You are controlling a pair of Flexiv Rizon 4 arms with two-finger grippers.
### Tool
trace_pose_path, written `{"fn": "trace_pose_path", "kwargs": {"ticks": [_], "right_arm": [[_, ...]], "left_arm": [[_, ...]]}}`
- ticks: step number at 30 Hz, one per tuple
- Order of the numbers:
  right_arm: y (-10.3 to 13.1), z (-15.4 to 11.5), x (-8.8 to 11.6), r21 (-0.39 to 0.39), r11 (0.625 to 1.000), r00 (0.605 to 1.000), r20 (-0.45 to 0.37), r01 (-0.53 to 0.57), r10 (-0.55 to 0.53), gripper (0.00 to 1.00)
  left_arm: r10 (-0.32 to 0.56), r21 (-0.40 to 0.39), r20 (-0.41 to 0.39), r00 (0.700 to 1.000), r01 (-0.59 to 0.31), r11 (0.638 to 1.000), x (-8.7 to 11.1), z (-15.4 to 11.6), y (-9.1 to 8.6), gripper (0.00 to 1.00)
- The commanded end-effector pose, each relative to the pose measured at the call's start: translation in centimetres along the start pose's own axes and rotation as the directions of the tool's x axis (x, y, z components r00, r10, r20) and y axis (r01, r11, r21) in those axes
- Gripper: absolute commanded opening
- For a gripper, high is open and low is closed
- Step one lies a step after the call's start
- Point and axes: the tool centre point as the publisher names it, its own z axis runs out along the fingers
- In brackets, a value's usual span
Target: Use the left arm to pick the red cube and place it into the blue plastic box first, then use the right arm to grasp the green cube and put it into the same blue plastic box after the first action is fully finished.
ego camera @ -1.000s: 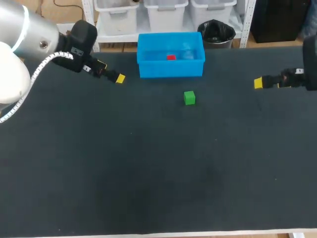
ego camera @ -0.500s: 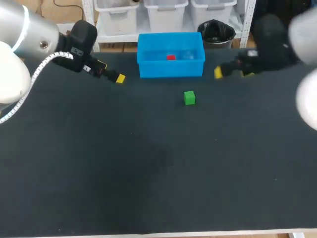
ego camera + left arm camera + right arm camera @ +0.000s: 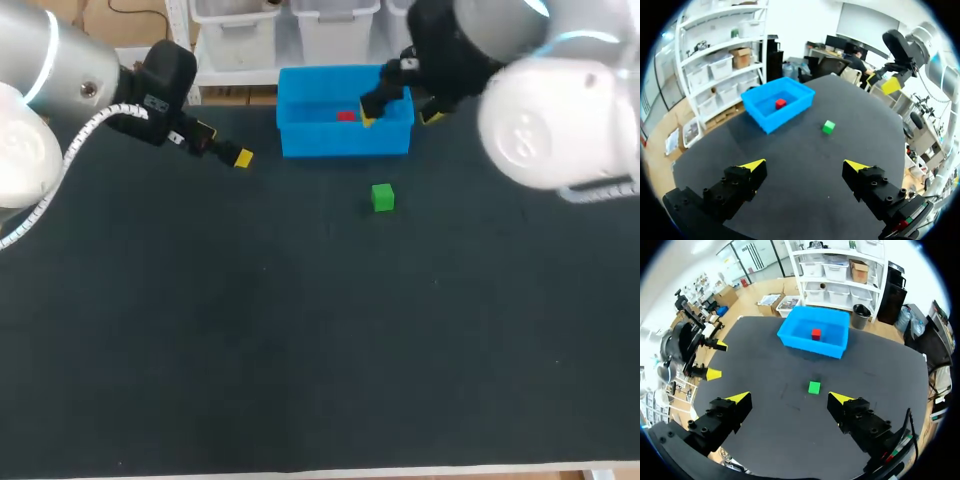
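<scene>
Red cube (image 3: pixel 345 116) sits in the blue plastic box (image 3: pixel 330 143); green cube (image 3: pixel 382 197) lies on the tabletop (image 3: pixel 300 350) near its front wall. Left jaws and right jaws are both wide open, empty. We worry the right jaws descend off-centre and shove the cube or clip the box. Our right arm (image 3: pixel 540 100) hides the box's far corner.

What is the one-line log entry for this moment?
red cube: in blue plastic box | green cube: on table, untouched | left gripper: open, empty | right gripper: open, empty
</scene>
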Motion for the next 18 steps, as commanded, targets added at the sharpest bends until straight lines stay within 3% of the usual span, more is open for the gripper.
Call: {"fn": "trace_pose_path", "kwargs": {"ticks": [1,18], "right_arm": [[0.8,0.8,-1.2,0.093,0.996,0.999,-0.049,-0.009,0.013,1.0],[1.3,1.8,-1.8,0.14,0.985,0.982,-0.147,-0.098,0.118,1.0]], "left_arm": [[0.003,0.005,0.007,1.0,-0.003,1.0,0.2,0.0,0.1,1.0],[0.003,0.005,0.007,1.0,-0.003,1.0,0.2,0.0,0.1,1.0]]}}
